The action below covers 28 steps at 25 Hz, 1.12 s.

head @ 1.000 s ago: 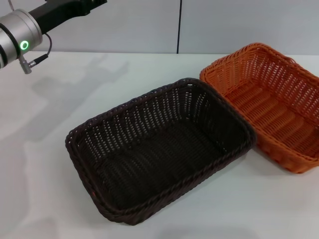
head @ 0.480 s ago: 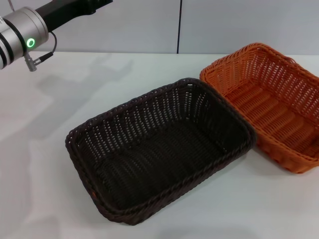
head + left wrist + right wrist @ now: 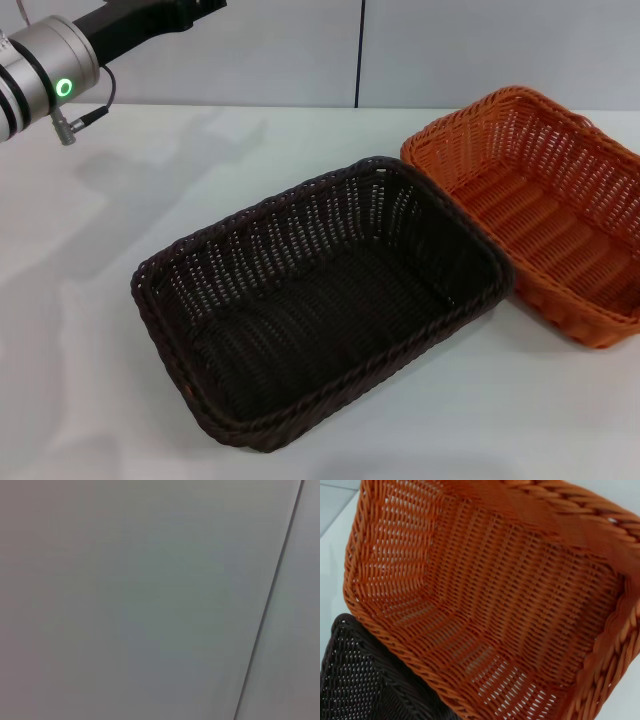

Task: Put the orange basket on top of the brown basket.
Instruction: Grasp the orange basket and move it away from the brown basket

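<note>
Head view: a white table carries two woven tray baskets of like size. The brown basket, very dark and nearly black, lies near the middle of the table and serves here as the landmark. It is rectangular, set at a slant, with sloped open-weave sides, a braided rim and a close-woven floor. The orange basket stands just to the right of the brown basket and slightly farther back, upright on the table; its near long rim lies against the brown basket's right-hand rim, and part of it runs past the picture's right edge. It has the same form: sloped open-weave walls, a braided rim, a ribbed floor.

The left arm shows only in the head view, raised well up and to the far left of the brown basket, above the back of the table. A silver wrist ring with a green light and a black link can be seen; its gripper lies outside the picture, so whether the jaws are apart or together cannot be told.

Right wrist view: looks down into the orange basket from close above, showing its floor weave and thick braided rim, and a corner of the brown basket touching it. The right gripper's jaws appear nowhere.

Left wrist view: only a plain grey wall with one dark seam.
</note>
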Tool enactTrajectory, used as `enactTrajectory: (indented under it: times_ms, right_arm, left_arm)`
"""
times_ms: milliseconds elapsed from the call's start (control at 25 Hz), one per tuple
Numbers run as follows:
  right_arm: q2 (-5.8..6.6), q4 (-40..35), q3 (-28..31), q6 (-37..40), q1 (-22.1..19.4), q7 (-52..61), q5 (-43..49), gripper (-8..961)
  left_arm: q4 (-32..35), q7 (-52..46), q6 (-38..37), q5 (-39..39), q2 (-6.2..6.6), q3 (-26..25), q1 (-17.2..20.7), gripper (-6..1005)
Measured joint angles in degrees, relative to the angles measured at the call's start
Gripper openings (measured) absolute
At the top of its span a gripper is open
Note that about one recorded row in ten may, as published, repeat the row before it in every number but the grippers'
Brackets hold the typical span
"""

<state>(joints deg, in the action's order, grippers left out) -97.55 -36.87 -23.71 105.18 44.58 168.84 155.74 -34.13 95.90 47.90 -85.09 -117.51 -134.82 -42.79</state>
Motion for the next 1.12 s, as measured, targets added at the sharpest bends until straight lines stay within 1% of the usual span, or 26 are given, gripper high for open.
enactTrajectory:
  times_ms: [80, 240, 440, 560, 600, 640, 800, 1000, 1120]
  right_arm:
    - [-0.03, 0.2, 0.0, -0.2, -0.1, -0.1, 0.0, 670]
    - [-0.48, 0.5, 0.0, -1.6, -0.6, -0.2, 0.0, 669]
    - [-0.89, 1.8, 0.0, -4.7, -1.1, -0.4, 0.0, 669]
    - [-1.42, 2.7, 0.0, -6.9, -1.3, -1.1, 0.0, 669]
    - [-1.9, 3.1, 0.2, -8.3, -1.4, -1.7, 0.0, 669]
    - [-1.9, 3.1, 0.2, -8.3, -1.4, -1.7, 0.0, 669]
    - [-2.84, 4.0, 0.2, -10.9, -1.5, -3.2, 0.0, 665]
    - [-3.07, 3.8, 0.0, -11.7, -1.7, -5.2, 0.0, 643]
    - [-2.91, 3.7, -0.1, -11.8, -1.8, -5.6, 0.0, 583]
  left_arm:
    - [0.0, 0.0, 0.0, 0.0, -0.01, 0.0, 0.1, 849]
    - [0.0, 0.0, 0.0, 0.1, -0.06, -0.1, 0.3, 849]
    - [0.0, 0.0, 0.0, 0.1, -0.08, -0.2, 0.4, 849]
    - [0.2, 0.0, 0.0, 0.1, -0.09, -0.2, 0.4, 849]
    - [0.5, 0.0, 0.0, 0.1, -0.08, -0.3, 0.3, 849]
    - [0.5, 0.0, 0.0, 0.1, -0.08, -0.3, 0.3, 849]
    - [0.8, 0.0, -0.3, 0.1, -0.04, -0.2, 0.1, 849]
    - [1.3, 0.0, -0.8, 0.1, 0.08, -0.1, -0.1, 849]
    - [1.3, 0.0, -0.8, 0.1, 0.13, -0.1, -0.1, 849]
